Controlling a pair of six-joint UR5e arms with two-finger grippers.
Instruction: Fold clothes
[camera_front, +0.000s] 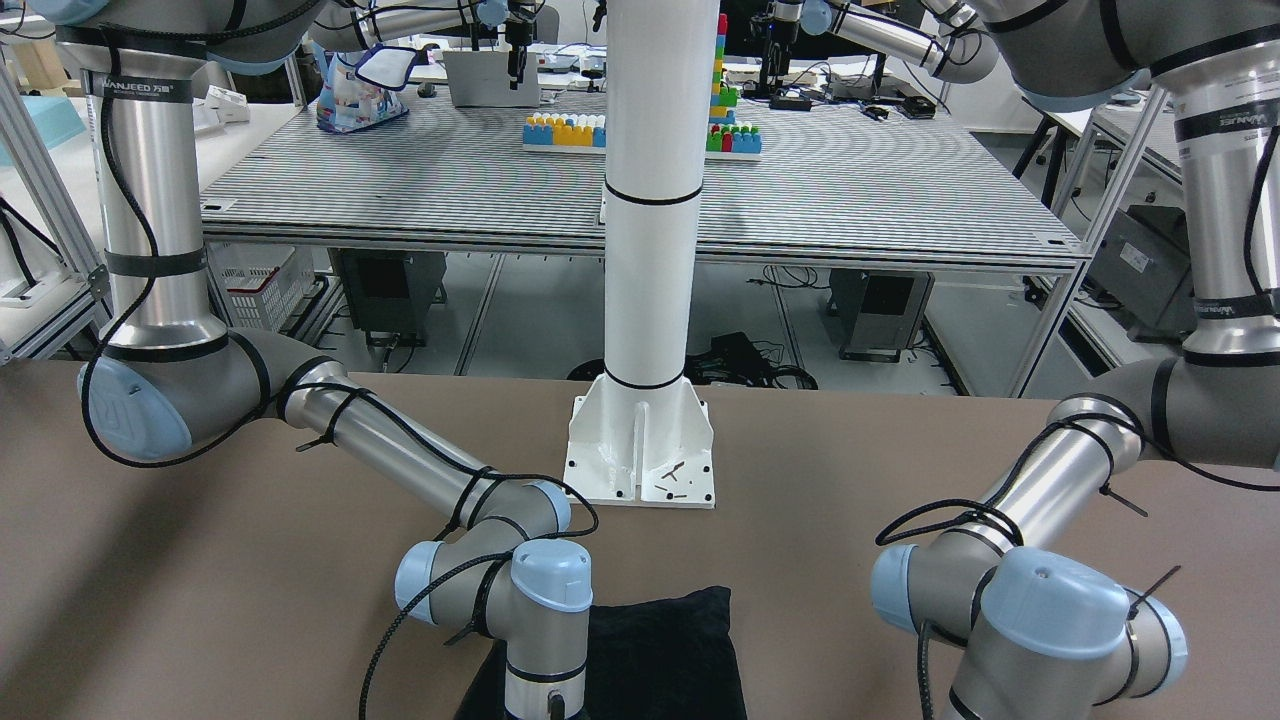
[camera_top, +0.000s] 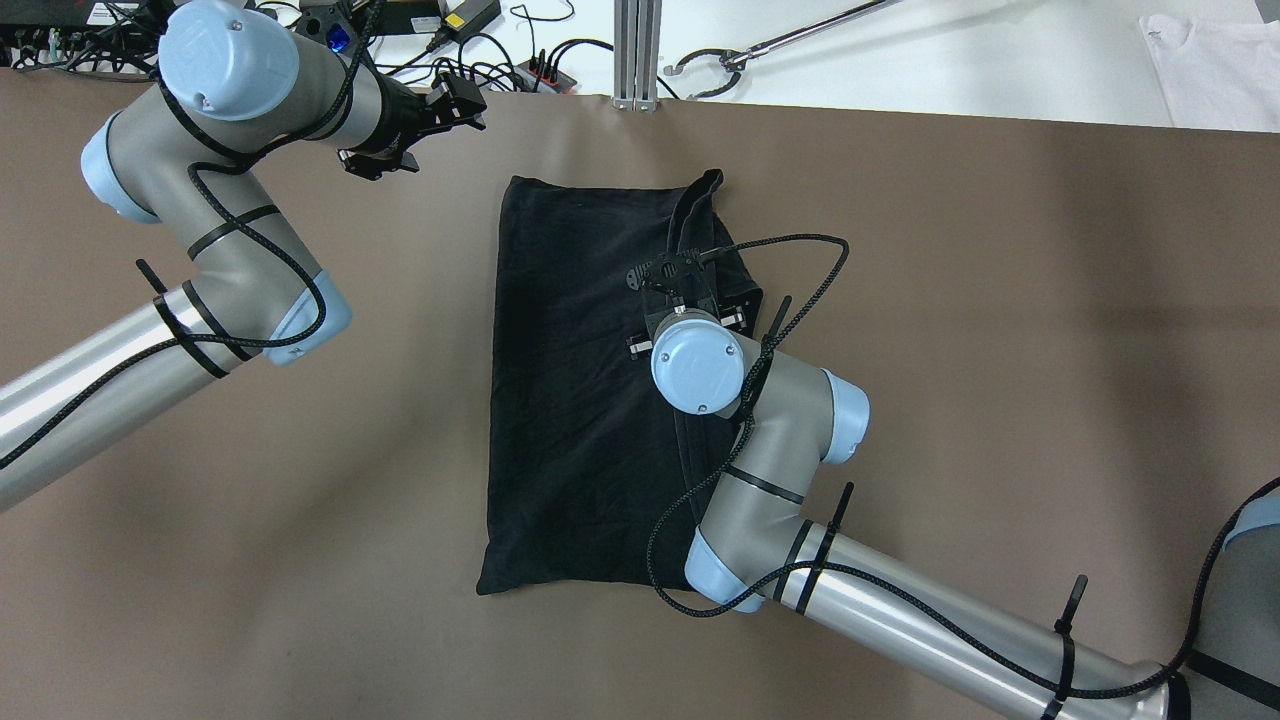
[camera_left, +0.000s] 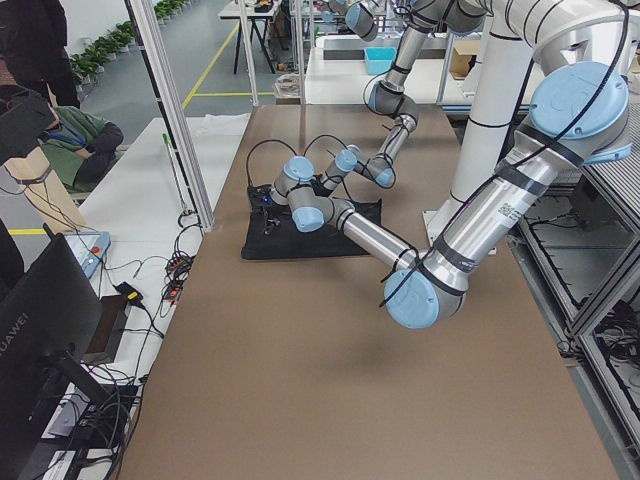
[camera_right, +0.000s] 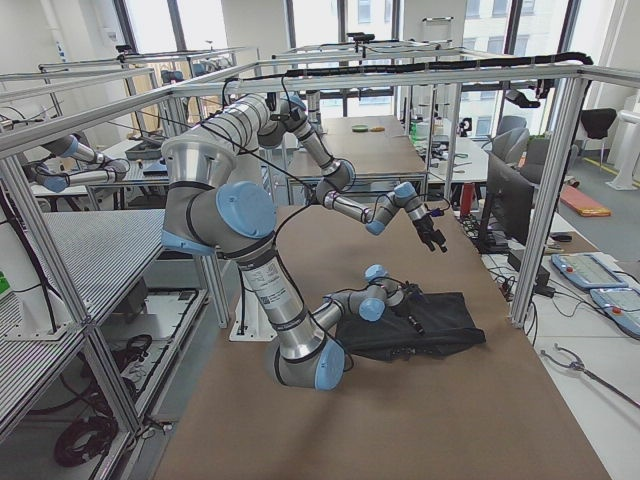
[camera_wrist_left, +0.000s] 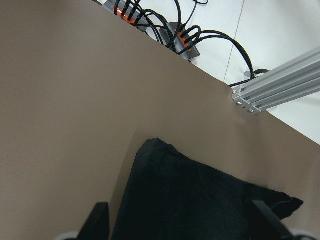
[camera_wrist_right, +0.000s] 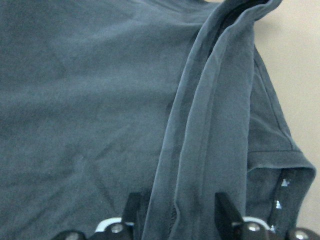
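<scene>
Right fingers (camera_wrist_right: 223, 212): I see one on each side of a raised fold of the clothes (camera_top: 580, 380). The fabric lies loosely between them, and they are not yet pressed onto this fold.
Right gripper (camera_top: 682, 283): it points down over the right part of the cloth, nearer to the far edge than to the near one.
Left fingers (camera_wrist_left: 100, 222): they are spread wide and nothing is between them. Under them my wrist camera shows the table and the far edge of the cloth.
Left gripper (camera_top: 460, 103): it hangs above the table near its far edge, beyond the far left corner of the cloth and apart from it.
Clothes: one dark piece lies in the middle of the brown table (camera_top: 1000, 350), in front of the base of the white pillar (camera_front: 650, 250). Its long side runs away from the robot. Most of it is flat, but along the right side a ridge stands up from the far right corner to the right fingers.
Behind the table: an aluminium post (camera_top: 635, 50) and a bundle of black cables (camera_top: 480, 60) are at the far edge.
</scene>
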